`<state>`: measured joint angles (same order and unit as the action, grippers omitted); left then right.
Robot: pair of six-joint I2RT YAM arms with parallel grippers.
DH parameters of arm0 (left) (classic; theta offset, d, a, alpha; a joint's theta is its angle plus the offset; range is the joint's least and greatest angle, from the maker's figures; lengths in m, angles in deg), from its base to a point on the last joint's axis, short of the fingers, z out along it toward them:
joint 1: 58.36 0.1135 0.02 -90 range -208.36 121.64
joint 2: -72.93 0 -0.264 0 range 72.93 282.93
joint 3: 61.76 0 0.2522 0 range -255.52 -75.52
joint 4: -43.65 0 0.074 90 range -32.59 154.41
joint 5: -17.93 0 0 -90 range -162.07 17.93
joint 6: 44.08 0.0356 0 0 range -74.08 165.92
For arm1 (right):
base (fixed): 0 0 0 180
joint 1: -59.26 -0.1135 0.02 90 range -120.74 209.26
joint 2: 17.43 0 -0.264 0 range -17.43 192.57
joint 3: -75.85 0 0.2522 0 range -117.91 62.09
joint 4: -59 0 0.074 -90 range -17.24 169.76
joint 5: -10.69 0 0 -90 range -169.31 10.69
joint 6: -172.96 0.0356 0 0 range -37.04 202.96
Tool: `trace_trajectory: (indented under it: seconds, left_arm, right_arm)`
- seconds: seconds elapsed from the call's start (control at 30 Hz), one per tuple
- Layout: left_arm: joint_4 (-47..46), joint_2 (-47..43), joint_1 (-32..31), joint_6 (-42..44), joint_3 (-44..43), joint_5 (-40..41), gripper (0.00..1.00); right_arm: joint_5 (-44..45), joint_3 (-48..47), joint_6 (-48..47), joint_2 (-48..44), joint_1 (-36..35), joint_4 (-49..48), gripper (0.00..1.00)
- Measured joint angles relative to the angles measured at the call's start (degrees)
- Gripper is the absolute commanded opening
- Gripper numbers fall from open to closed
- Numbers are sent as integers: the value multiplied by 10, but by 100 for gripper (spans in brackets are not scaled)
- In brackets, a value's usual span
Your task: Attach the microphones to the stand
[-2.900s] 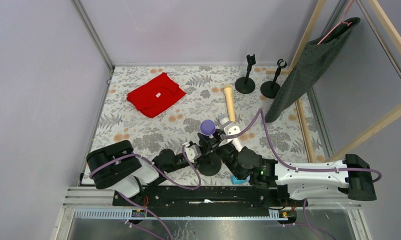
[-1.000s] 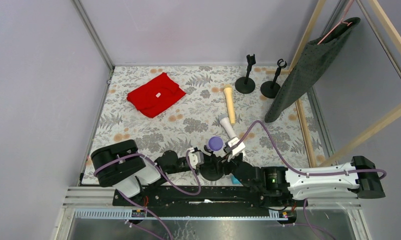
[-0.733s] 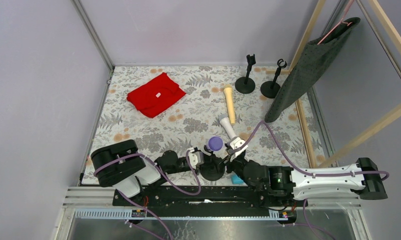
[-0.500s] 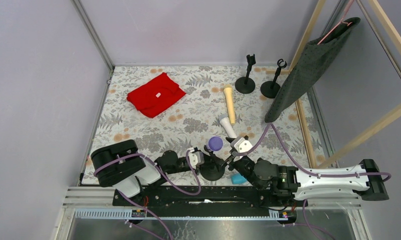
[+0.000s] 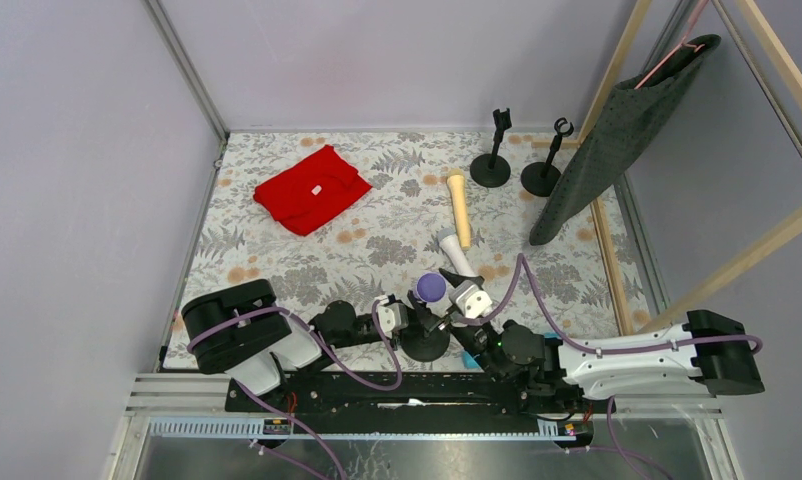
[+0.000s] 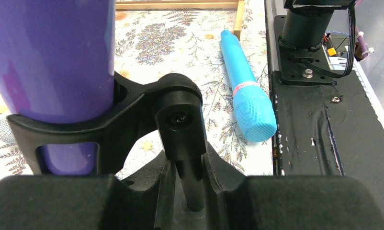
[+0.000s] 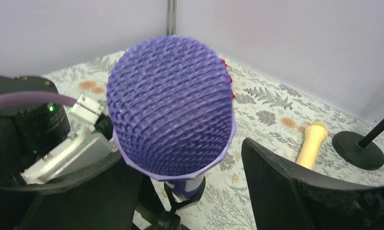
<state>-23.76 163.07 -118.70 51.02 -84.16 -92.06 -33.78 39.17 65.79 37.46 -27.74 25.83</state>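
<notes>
Right pincer (image 5: 444, 311) swung leftward, gaping toward the purple microphone (image 5: 430, 287).

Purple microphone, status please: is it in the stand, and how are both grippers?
Left gripper shut on stand post. Right gripper open around purple microphone head. Microphone seated in stand clip. Nothing blocking; light blue microphone lies aside.

A purple microphone (image 6: 53, 57) sits in the black stand clip (image 6: 132, 120). Below the clip, the left gripper (image 6: 194, 203) clasps the stand post (image 6: 189, 175). A light blue microphone (image 6: 245, 86) lies to the clip's right.
</notes>
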Motion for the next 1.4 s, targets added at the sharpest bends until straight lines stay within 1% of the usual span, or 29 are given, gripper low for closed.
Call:
trace_trajectory:
  seconds: [0.13,0.27,0.33,0.37,0.4,0.43,0.57,0.67,0.8,1.4]
  left_arm:
    - [0,0,0,0,0,0,0]
    - [0,0,0,0,0,0,0]
    - [0,0,1,0,-1,1,0]
    - [1,0,1,0,-2,1,0]
    - [1,0,1,0,-2,1,0]
    - [2,0,1,0,-2,1,0]
    - [2,1,2,0,-2,1,0]
    - [1,2,2,-1,-2,1,0]
    - [-1,3,3,-4,-2,0,0]
    - [0,3,4,-6,-2,0,0]
  right_arm:
    - [12,11,-17,14,0,-80,70]
    - [14,12,-24,16,0,-109,51]
    - [14,13,-26,16,0,-115,32]
    - [14,14,-27,17,0,-117,19]
    - [14,16,-28,18,-1,-120,9]
    - [14,18,-28,19,-1,-123,1]
    - [19,25,-32,29,-1,-151,0]
    - [24,33,-32,48,-2,-192,0]
    - [30,37,-16,76,-2,-228,0]
    - [44,52,52,163,13,-283,0]
